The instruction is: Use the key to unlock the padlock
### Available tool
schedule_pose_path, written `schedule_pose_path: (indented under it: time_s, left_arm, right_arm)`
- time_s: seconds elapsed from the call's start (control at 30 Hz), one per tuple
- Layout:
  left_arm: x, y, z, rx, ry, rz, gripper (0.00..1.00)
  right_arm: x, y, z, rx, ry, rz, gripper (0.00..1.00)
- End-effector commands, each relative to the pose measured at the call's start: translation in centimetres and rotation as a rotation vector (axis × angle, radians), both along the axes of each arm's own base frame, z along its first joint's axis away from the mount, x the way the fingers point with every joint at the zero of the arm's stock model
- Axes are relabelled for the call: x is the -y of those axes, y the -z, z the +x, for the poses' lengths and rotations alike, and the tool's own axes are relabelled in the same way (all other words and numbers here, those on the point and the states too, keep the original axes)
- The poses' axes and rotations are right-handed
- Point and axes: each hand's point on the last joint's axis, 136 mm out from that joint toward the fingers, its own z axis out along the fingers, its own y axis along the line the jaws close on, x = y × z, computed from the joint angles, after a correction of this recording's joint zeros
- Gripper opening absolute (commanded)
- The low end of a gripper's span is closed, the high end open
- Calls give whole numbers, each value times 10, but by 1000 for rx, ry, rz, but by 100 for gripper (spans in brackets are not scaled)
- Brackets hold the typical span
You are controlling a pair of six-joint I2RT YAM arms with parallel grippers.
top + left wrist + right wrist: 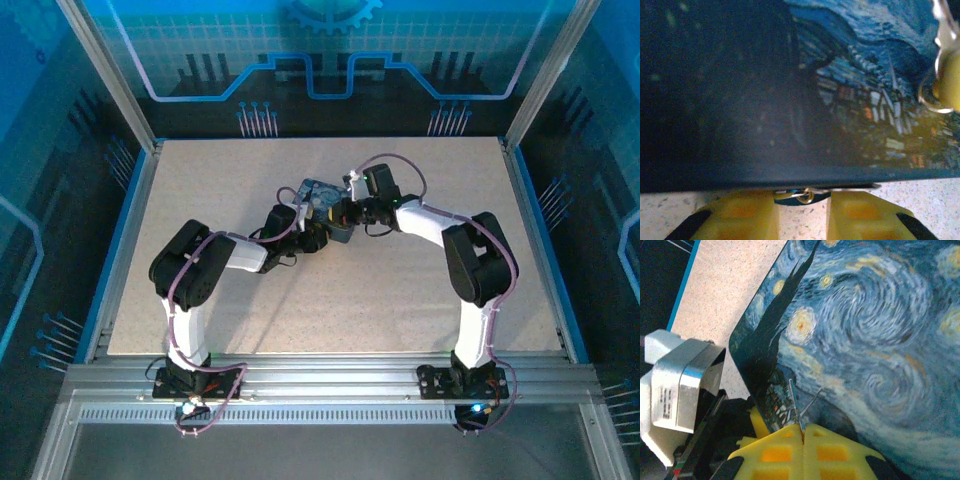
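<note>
A dark blue box with a swirling starry-night top lies mid-table between both arms. In the right wrist view my right gripper (803,431) is shut on the key (795,400), a thin metal sliver sticking out from the yellow fingertips over the box's painted face (865,330). In the left wrist view my left gripper (802,202) sits at the box's near edge (790,100), jaws a little apart with table showing between them. A small metal ring (803,196) pokes out under that edge, between the fingertips. The right gripper's yellow finger (951,80) shows at the far right.
The speckled table (200,300) is ringed by a blue-edged frame and glass walls. The left arm's silver wrist camera housing (680,385) stands close beside the box's corner. Both arms (460,250) reach inward and meet at the box.
</note>
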Motion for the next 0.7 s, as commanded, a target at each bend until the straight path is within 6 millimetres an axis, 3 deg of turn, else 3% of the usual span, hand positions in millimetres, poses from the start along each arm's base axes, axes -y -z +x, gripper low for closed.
schedule_pose_path:
  time_s: [0.0, 0.13, 0.23, 0.5, 0.67]
  left_arm:
    - [12, -26, -4, 31, 27, -76, 24]
    - [12, -31, -12, 2, 25, -111, 23]
    - [14, -37, -19, -18, 30, -143, 23]
    - [19, -56, -34, -72, 60, -183, 22]
    - [20, -63, -42, -99, 63, -201, 21]
  right_arm:
    - [-1, -26, -10, 79, -30, 2, 0]
    - [6, -43, -22, 151, -48, -3, 0]
    - [13, -44, -37, 186, -75, -24, 0]
    - [23, -20, -86, 243, -163, -97, 0]
    - [28, 6, -113, 232, -209, -117, 0]
